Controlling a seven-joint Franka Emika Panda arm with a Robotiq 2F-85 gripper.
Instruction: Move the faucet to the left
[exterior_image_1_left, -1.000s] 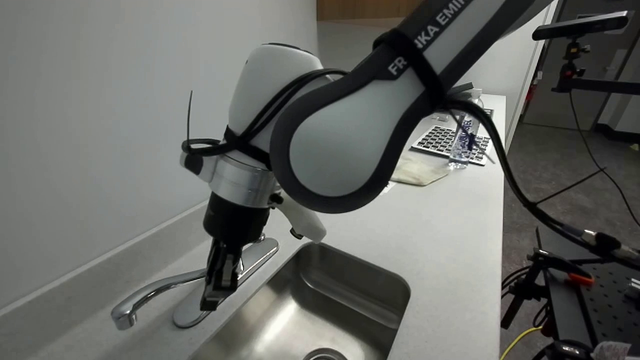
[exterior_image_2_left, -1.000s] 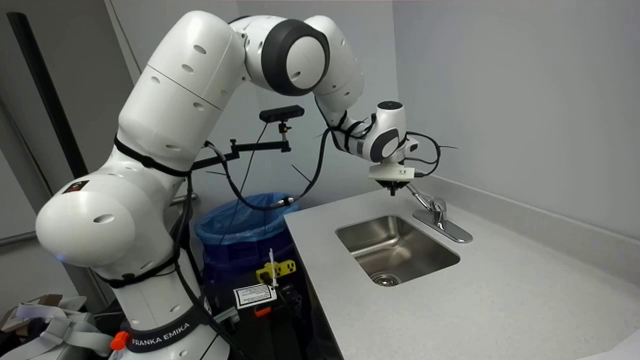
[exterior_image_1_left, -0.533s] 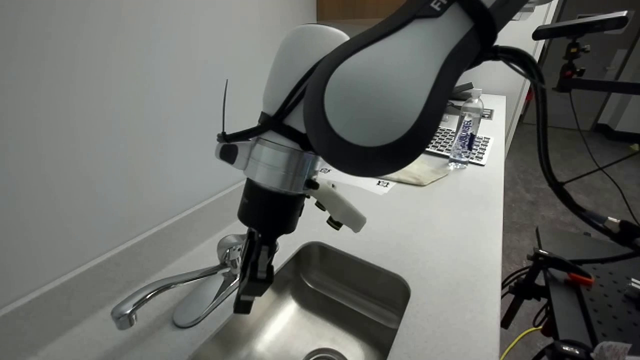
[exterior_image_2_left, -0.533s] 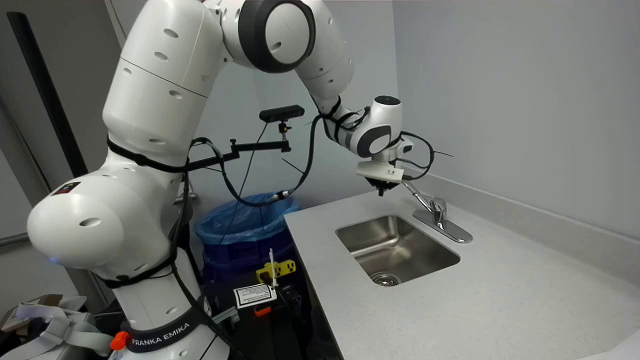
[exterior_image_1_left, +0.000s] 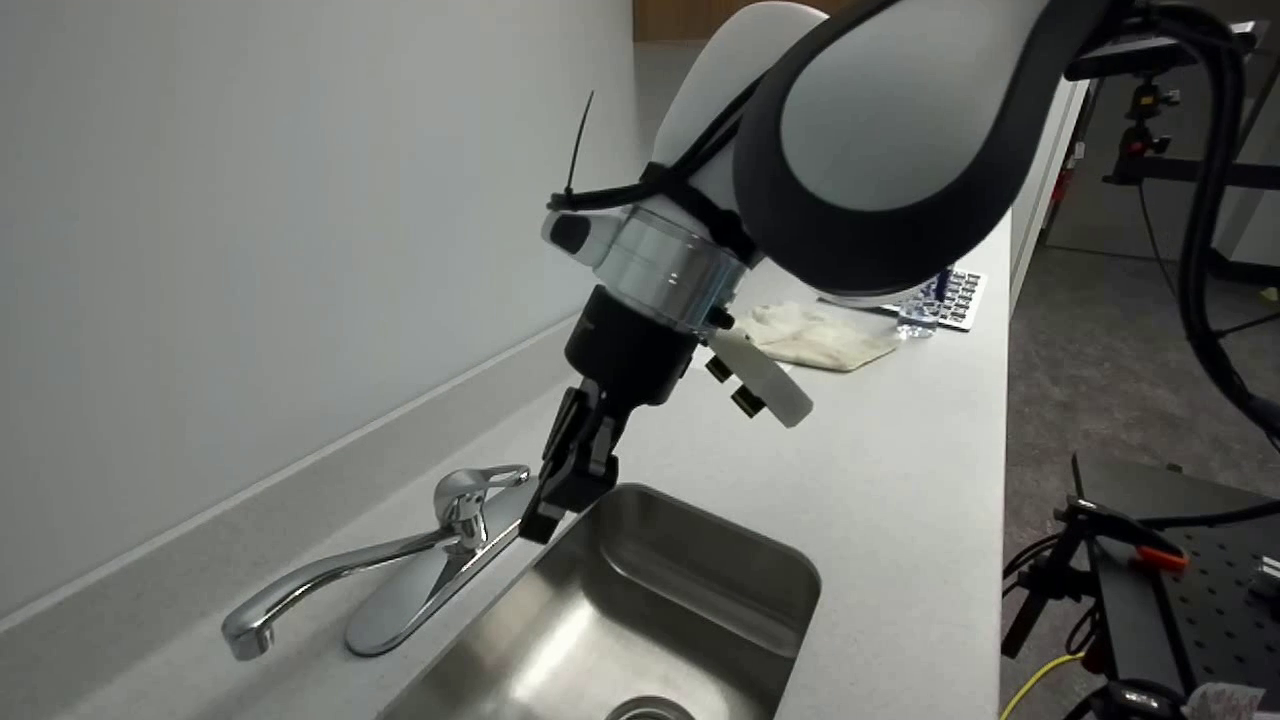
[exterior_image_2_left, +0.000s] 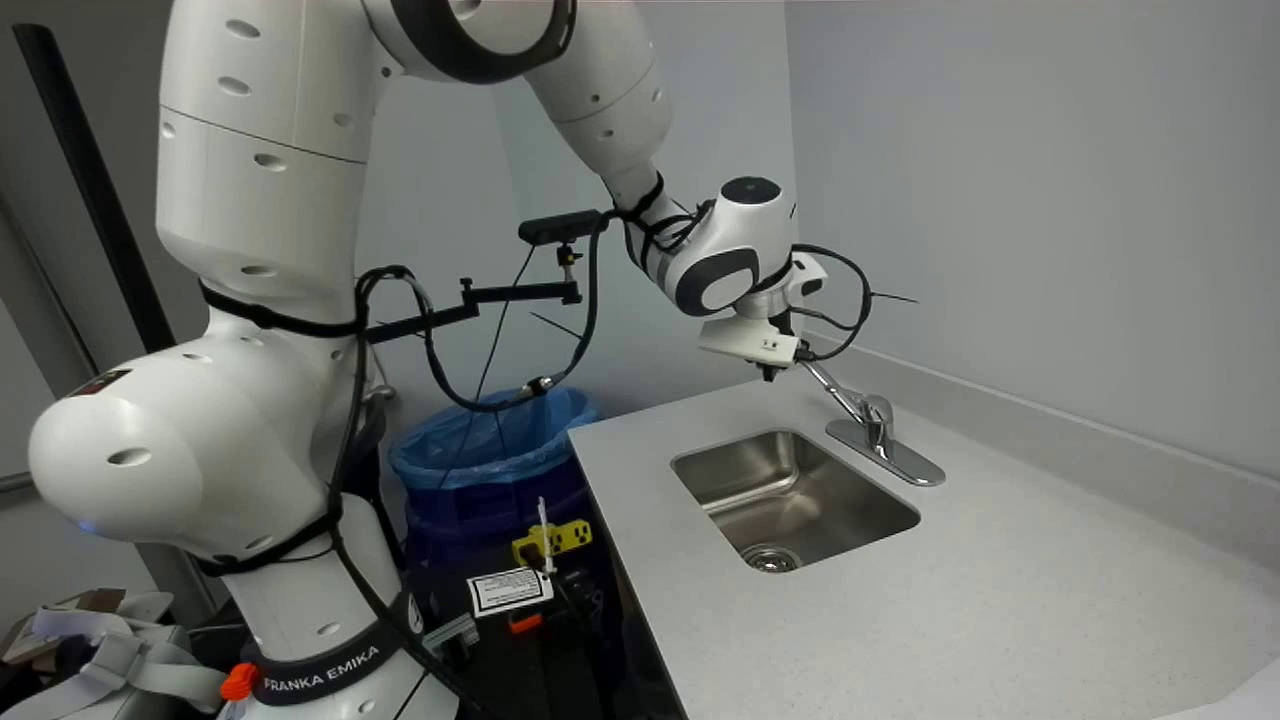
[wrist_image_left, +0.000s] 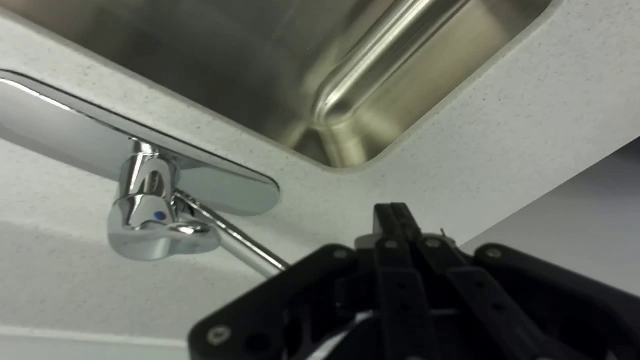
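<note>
The chrome faucet (exterior_image_1_left: 462, 505) stands behind the sink, its long spout pointing to the lower left, over the counter, in an exterior view. It also shows in an exterior view (exterior_image_2_left: 876, 420), with the spout's far end partly hidden by my wrist. In the wrist view the faucet (wrist_image_left: 145, 215) is at the left; its spout runs behind my gripper's linkage. My gripper (exterior_image_1_left: 541, 527) is shut and empty, tilted, raised near the sink's edge and apart from the faucet. Its fingertips touch each other in the wrist view (wrist_image_left: 392, 206). It is small and dark in an exterior view (exterior_image_2_left: 768, 373).
The steel sink (exterior_image_1_left: 690, 560) is set into the pale counter (exterior_image_1_left: 900, 480). A wall (exterior_image_1_left: 300, 250) with a low backsplash rises close behind the faucet. A cloth (exterior_image_1_left: 815, 338), a keyboard (exterior_image_1_left: 963, 298) and a bottle (exterior_image_1_left: 916, 318) lie farther along. A blue-lined bin (exterior_image_2_left: 490, 450) stands beside the counter.
My shut gripper has moved away from beside the spout, up and to the right in an exterior view, and has tilted. The faucet's pose has not visibly changed.
</note>
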